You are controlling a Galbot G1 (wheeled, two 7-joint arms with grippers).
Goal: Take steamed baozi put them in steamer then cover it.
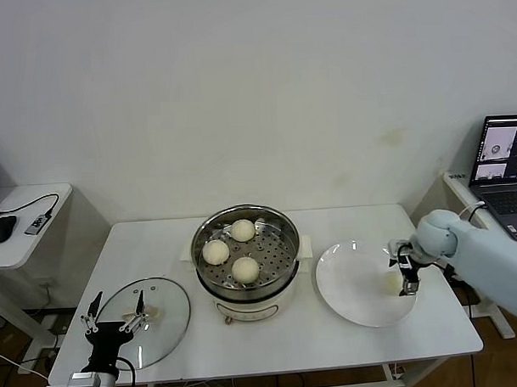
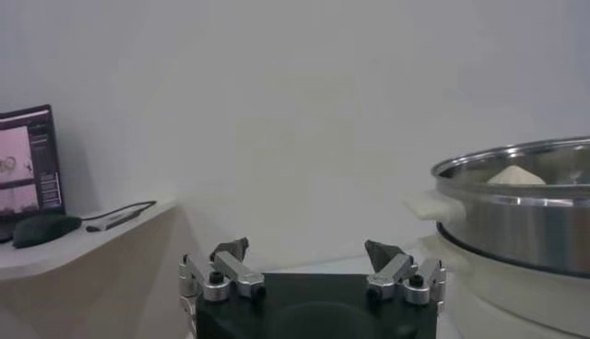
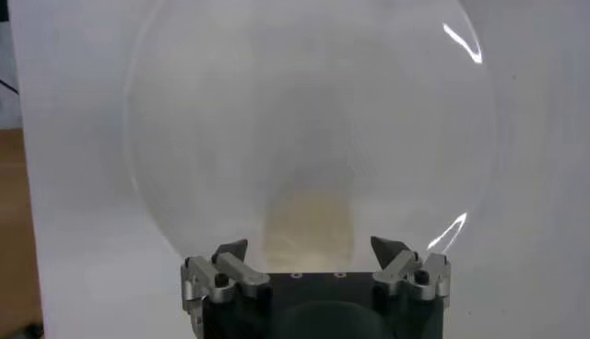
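My right gripper [image 1: 408, 282], jaws open, straddles the last bun [image 3: 309, 226] on the plate [image 1: 347, 284]; I should close gently, centred. Left gripper [image 1: 117, 321] waits with jaws open.

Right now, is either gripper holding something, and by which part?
Nothing is held. The right gripper is open around the last baozi on the plate, not closed. The left gripper is open above the cover.

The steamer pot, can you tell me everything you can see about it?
The steamer is a round, shiny metal pot on a cream-white base with a small side handle. It stands upright in the middle of the white table, uncovered. Inside is a tray full of little holes, and three baozi sit on it. Its glass lid lies on the table on the robot's left, the white plate on the right. No claw touches the pot.
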